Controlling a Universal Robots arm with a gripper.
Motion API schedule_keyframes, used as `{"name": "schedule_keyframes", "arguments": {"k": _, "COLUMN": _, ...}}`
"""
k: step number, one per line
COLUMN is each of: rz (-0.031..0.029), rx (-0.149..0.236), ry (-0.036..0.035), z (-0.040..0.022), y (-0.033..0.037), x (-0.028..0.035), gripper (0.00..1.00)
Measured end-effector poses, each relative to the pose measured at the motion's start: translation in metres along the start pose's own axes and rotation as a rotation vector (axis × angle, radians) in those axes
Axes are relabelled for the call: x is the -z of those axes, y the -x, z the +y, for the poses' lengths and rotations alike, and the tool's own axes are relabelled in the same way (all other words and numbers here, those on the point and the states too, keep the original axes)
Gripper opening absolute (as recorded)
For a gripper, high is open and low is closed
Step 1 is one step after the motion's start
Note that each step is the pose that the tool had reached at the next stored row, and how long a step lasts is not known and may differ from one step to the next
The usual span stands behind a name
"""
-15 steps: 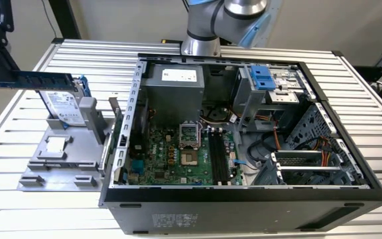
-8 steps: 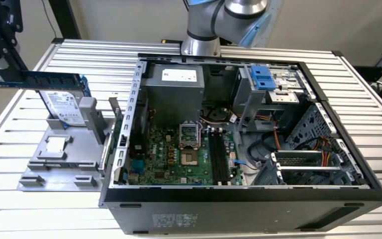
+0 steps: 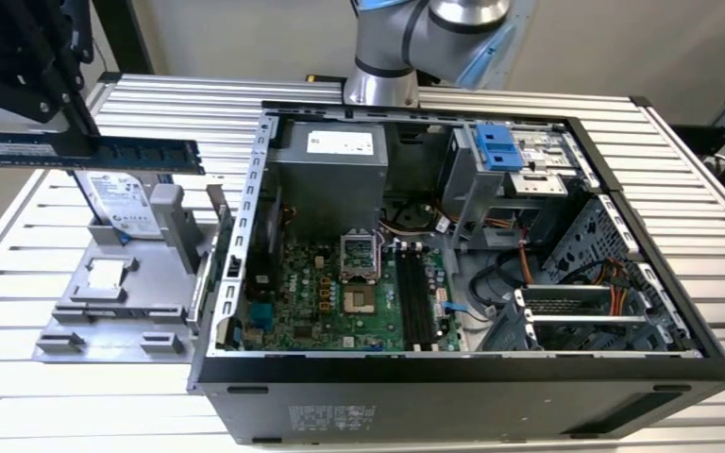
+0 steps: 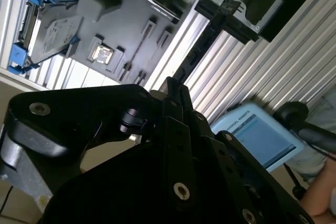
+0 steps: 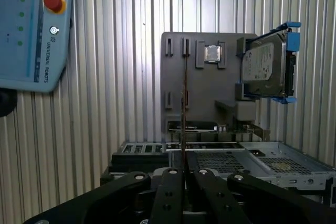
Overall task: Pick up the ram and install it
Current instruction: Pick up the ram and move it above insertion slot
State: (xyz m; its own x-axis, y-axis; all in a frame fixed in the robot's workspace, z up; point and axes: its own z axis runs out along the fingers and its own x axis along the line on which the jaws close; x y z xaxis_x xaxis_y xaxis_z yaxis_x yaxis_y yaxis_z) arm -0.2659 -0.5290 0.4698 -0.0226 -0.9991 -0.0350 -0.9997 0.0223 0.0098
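Gripper (image 3: 83, 137) clamped on the ram (image 3: 136, 153), holding it level above the grey fixture (image 3: 86, 321), at the exterior view's left of the open case (image 3: 256, 189). Pick-up is done; installation remains, and the motherboard slots (image 3: 415, 302) appear empty.

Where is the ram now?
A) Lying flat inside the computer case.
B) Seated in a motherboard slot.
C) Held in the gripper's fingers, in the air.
C: in the exterior view the gripper clamps the ram in the air, outside the computer case.
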Motion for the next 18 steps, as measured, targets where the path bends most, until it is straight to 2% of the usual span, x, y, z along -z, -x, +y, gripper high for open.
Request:
{"name": "schedule_keyframes", "arguments": {"k": 9, "rz": 0.0, "rx": 0.0, "ry": 0.0, "z": -0.0271, "y": 0.0006, "x": 0.0002, "gripper": 0.0}}
{"name": "schedule_keyframes", "arguments": {"k": 18, "rz": 0.0, "rx": 0.0, "ry": 0.0, "z": -0.0505, "y": 0.0012, "x": 0.0005, "gripper": 0.0}}
